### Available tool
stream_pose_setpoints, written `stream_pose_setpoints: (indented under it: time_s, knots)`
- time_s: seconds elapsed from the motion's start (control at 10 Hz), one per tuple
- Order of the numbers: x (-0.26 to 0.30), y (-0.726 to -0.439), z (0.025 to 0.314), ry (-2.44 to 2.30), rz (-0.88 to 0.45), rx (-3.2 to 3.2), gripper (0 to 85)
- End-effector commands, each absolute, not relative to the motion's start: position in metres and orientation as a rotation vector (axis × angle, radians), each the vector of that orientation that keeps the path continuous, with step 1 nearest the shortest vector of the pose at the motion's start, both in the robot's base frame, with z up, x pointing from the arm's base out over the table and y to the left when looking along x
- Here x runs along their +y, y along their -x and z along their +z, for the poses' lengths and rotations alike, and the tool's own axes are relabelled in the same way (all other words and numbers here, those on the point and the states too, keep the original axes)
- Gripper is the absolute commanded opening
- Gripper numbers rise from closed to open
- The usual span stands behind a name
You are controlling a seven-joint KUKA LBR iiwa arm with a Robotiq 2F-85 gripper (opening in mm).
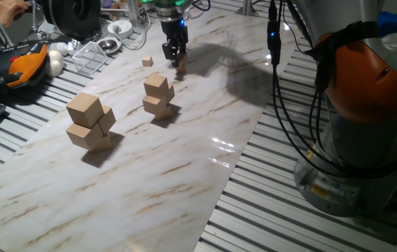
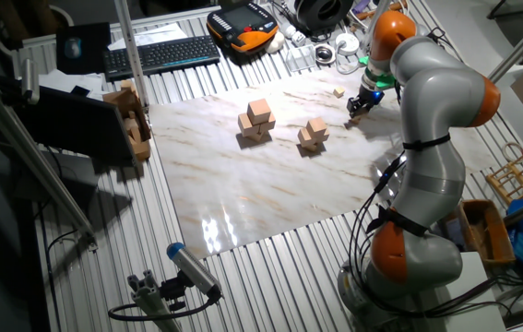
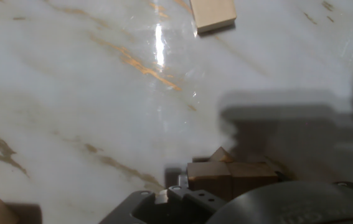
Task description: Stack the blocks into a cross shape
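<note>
Several tiny tan blocks lie at the far end of the marble board (image 1: 184, 175). One block (image 1: 147, 61) (image 2: 338, 92) (image 3: 212, 14) lies alone. A small cluster of blocks (image 1: 180, 68) (image 3: 232, 175) sits close together, and one of them looks tilted on top (image 3: 220, 154). My gripper (image 1: 173, 56) (image 2: 362, 101) is at this cluster with its fingers closed on part of it. The hand view shows the gripper body and the held blocks along its bottom edge, and the fingertips are hidden there.
A stack of medium cubes (image 1: 158, 96) (image 2: 314, 135) and a stack of large cubes (image 1: 89, 122) (image 2: 256, 122) stand mid-board. Beyond the far edge lie a clear plastic box (image 1: 89, 57), a teach pendant (image 1: 16, 66) and a keyboard (image 2: 161, 53). Cables (image 1: 282, 91) hang at the right.
</note>
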State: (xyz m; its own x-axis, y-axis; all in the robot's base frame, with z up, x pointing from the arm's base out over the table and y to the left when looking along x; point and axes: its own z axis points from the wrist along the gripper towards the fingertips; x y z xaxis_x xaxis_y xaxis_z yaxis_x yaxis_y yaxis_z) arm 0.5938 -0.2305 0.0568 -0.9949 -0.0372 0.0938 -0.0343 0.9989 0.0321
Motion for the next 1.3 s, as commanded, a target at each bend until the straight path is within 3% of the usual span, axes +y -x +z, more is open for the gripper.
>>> stream_pose_setpoints:
  time_s: [0.0,0.3,0.4,1.2]
  knots:
    - [-0.2305,-0.5939,0.0568,-0.054,-0.047,-3.046,0.0]
    - [-0.2303,-0.5939,0.0568,-0.047,-0.046,-3.048,0.0]
    - [-0.2303,-0.5938,0.0568,-0.043,-0.048,-3.050,17.0]
    - [-0.2302,-0.5937,0.0567,-0.029,-0.050,-3.050,17.0]
